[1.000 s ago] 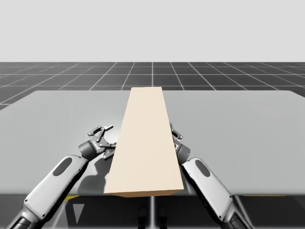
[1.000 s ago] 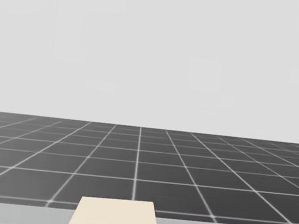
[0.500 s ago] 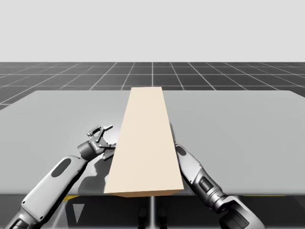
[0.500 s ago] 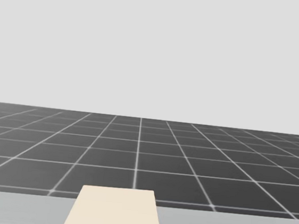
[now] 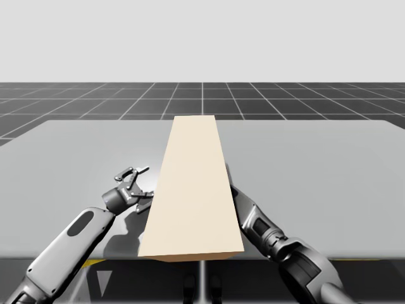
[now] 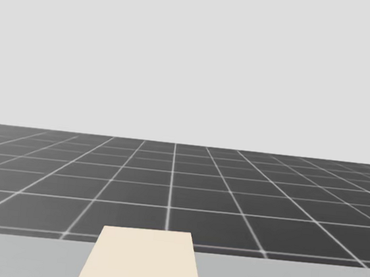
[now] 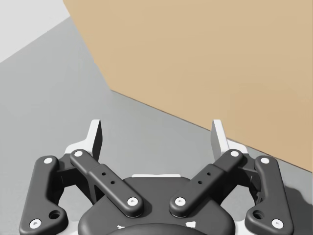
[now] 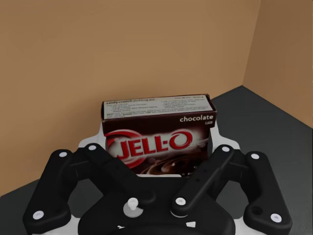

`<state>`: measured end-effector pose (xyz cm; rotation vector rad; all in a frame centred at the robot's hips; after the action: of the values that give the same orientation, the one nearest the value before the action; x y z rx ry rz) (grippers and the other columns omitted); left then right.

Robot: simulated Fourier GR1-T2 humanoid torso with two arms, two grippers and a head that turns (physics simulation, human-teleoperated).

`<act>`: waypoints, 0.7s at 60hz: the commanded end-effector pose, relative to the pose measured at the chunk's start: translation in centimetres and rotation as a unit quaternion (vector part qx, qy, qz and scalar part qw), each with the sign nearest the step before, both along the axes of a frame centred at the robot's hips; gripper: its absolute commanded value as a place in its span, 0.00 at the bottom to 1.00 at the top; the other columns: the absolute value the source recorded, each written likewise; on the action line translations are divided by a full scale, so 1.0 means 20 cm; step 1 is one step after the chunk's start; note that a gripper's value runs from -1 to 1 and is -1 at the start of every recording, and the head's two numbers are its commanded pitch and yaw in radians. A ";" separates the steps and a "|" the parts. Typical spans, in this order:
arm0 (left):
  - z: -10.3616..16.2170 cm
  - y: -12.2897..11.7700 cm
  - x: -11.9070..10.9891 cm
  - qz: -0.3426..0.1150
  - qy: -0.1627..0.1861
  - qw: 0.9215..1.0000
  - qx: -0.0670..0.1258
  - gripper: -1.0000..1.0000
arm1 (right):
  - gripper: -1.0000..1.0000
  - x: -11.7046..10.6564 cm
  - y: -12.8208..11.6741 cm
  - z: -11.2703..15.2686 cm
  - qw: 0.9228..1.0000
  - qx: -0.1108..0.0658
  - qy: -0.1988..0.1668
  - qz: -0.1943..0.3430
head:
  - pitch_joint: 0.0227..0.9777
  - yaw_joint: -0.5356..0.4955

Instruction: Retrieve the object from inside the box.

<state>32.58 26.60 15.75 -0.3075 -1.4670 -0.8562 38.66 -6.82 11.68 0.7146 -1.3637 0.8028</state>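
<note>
Since my right claw (image 8: 159, 147) looks clamped, fingers wide, on the small dark-brown cardboard packet (image 8: 159, 125) inside the tall tan cardboard box (image 5: 196, 183), pulling out crooked could snag it on that box and knock it loose. Left claw (image 7: 156, 134) sits wide open and empty just outside that box on the grey table (image 5: 329, 164), bracing nothing.

My right arm (image 5: 259, 225) has reached farther forward beside the tan box (image 5: 193, 190) (forearm now low along its side). My head has turned slightly downward.
</note>
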 end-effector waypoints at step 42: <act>0.01 0.02 0.01 0.003 -0.006 1.000 -0.006 0.00 | 1.00 -0.39 -0.91 0.20 0.969 0.001 -0.103 -0.224 | 0.09 0.49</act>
<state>32.74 27.06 15.97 -0.3060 -1.4830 -0.8457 29.93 -21.20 13.70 0.4539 -1.5330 0.6580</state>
